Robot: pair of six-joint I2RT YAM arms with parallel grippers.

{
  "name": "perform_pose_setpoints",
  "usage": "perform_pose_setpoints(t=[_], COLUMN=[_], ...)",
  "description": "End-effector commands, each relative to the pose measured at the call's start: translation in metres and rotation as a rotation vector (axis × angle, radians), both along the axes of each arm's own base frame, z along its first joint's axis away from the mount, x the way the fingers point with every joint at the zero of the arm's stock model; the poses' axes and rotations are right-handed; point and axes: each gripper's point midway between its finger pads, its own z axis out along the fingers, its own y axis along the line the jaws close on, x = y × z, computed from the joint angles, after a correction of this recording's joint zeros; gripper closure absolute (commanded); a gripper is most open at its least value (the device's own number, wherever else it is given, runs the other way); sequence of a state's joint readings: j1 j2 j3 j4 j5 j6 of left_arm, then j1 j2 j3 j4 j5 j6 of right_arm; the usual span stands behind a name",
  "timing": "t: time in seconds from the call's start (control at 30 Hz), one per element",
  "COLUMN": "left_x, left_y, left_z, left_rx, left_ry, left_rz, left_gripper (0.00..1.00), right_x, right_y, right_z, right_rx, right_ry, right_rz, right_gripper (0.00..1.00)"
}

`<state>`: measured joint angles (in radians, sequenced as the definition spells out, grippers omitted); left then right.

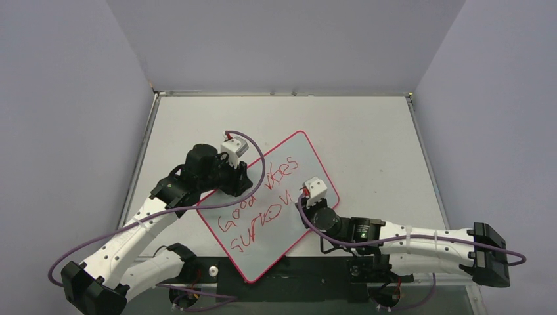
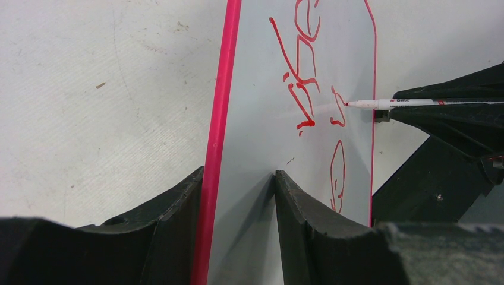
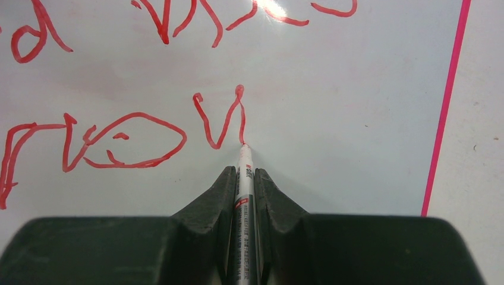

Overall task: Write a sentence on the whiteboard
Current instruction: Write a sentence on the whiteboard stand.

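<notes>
While the whiteboard lies askew on the table | left gripper straddles its pink-framed left edge, clamped on it | the sentence sits mid-board in two red lines | right gripper pinches a marker, tip touching the last stroke of the second line.

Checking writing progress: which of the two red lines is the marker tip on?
The second line, nearer the arm bases. The marker in the right gripper touches its last stroke; "Good vibes" lies beyond it on the whiteboard.
</notes>
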<state>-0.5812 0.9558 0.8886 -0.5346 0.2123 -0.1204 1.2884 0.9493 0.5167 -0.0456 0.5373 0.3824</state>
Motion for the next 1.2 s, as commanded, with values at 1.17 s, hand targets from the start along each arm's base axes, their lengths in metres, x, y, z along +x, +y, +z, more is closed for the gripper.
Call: perform_pose_setpoints(t=[1.17], left_x=[0.017], left_y=[0.003], left_z=[0.021], left_rx=[0.009], left_ry=[-0.118], left_rz=[0.022], left_gripper=[1.0], right_x=[0.043], right_y=[0.016], right_z=[0.058], right_rx=[0.051], right_ry=[-0.113], right_rz=[-0.006], right_gripper=[1.0])
